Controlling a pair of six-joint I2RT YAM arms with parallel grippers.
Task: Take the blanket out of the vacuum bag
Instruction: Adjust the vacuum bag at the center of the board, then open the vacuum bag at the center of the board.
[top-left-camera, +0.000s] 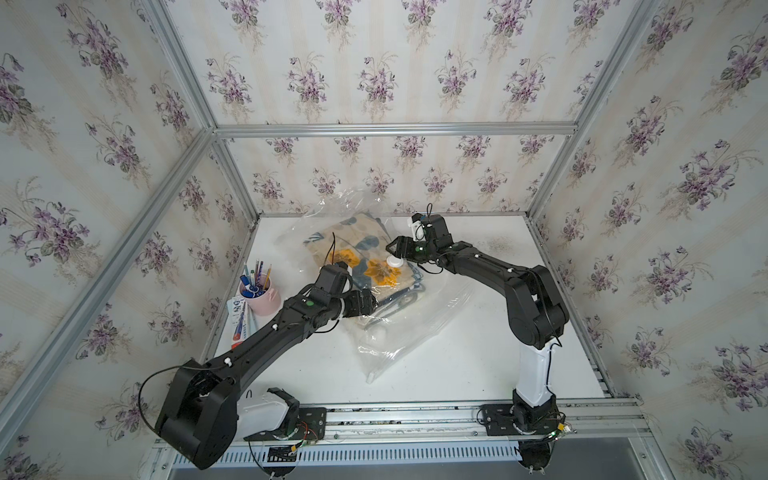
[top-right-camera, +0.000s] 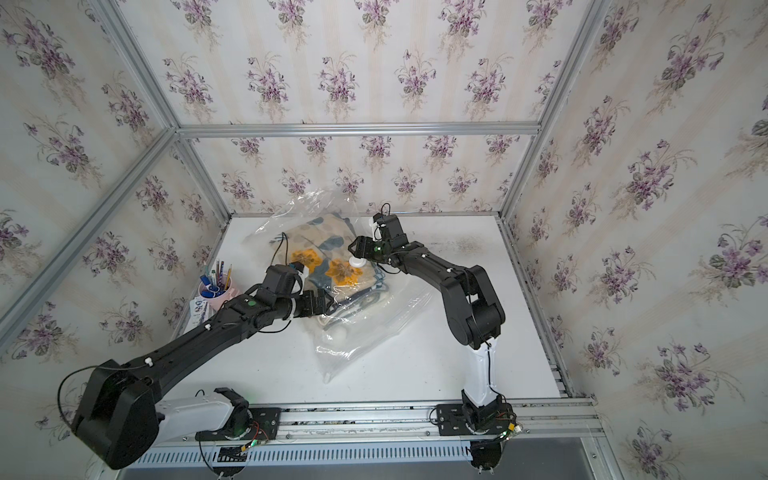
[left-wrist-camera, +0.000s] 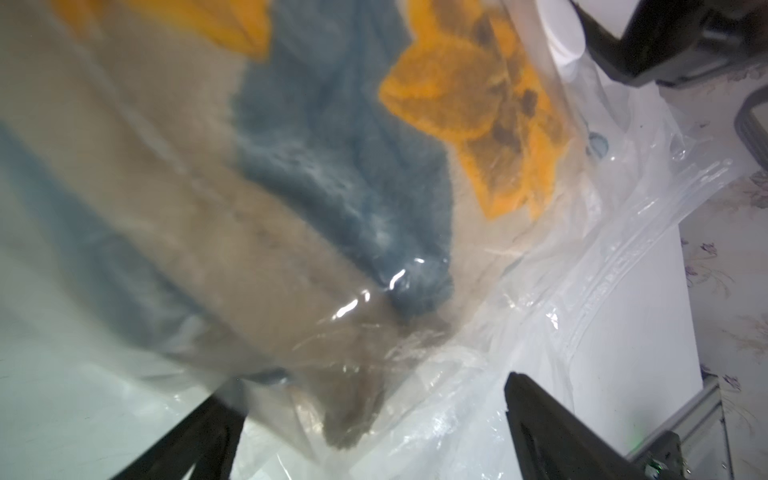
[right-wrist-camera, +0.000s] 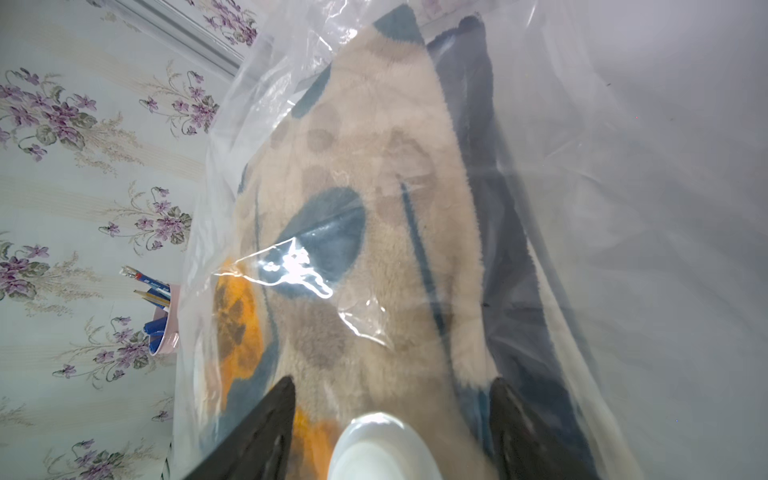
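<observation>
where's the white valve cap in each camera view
top view: valve cap on the vacuum bag, mid-table
top view: same place
left wrist: blurred white patch past the orange flower
right wrist: close up between the jaws
landmark: that orange flower on the blanket, beside it

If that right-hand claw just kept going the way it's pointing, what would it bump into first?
Probably the white valve cap on the vacuum bag: it sits just ahead, between the open jaws of the right gripper. Beyond it comes plastic over the blanket. Depth is unclear.
</observation>
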